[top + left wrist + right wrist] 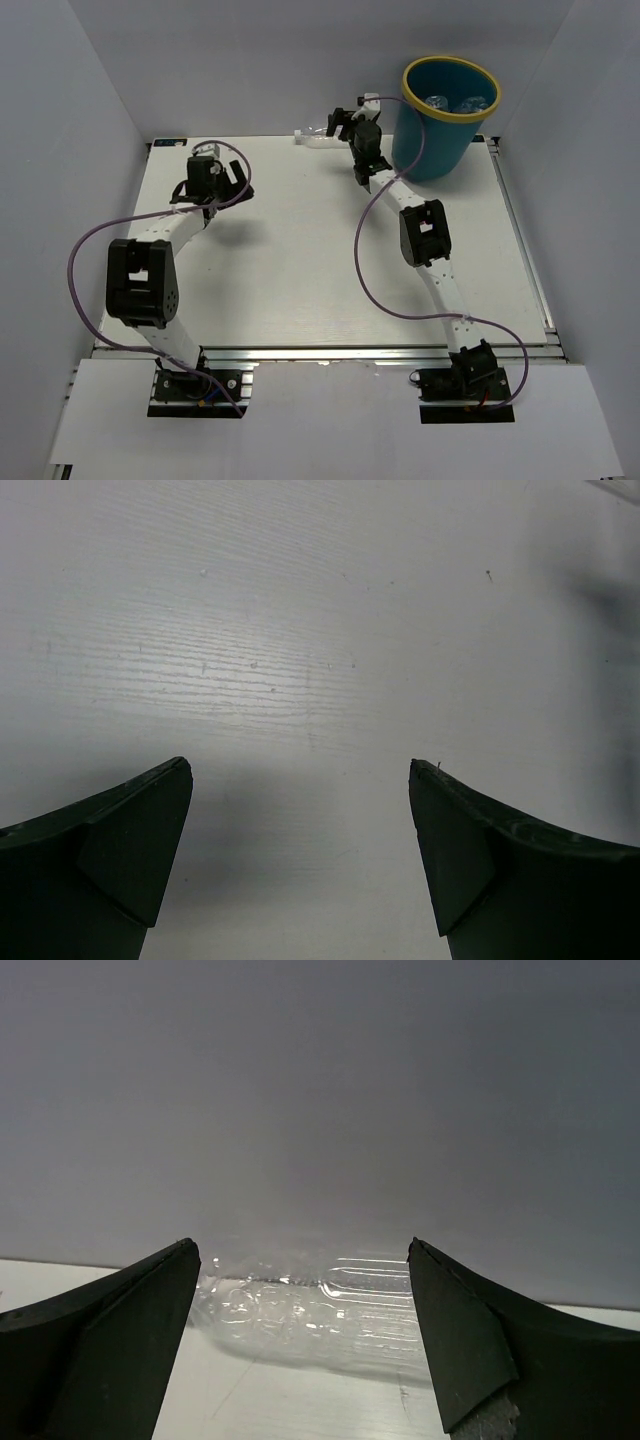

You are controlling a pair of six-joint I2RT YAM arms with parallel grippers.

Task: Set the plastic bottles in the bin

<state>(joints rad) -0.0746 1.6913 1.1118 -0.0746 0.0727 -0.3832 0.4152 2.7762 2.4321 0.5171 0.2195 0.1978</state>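
The teal bin point(430, 140) with a yellow rim stands at the table's far right corner, with clear bottles point(455, 103) inside it. One clear plastic bottle point(316, 134) lies on its side at the far edge by the back wall; in the right wrist view this bottle point(310, 1310) lies just ahead, between my spread fingers. My right gripper point(339, 124) is open beside it, not touching. My left gripper point(222, 183) is open and empty over the bare table at the far left; the left wrist view shows only the table between its fingers point(130, 840).
The white back wall point(320, 1090) stands right behind the lying bottle. White side walls enclose the table. Purple cables point(370, 250) loop off both arms. The table's front rail point(330, 352) runs along the near edge.
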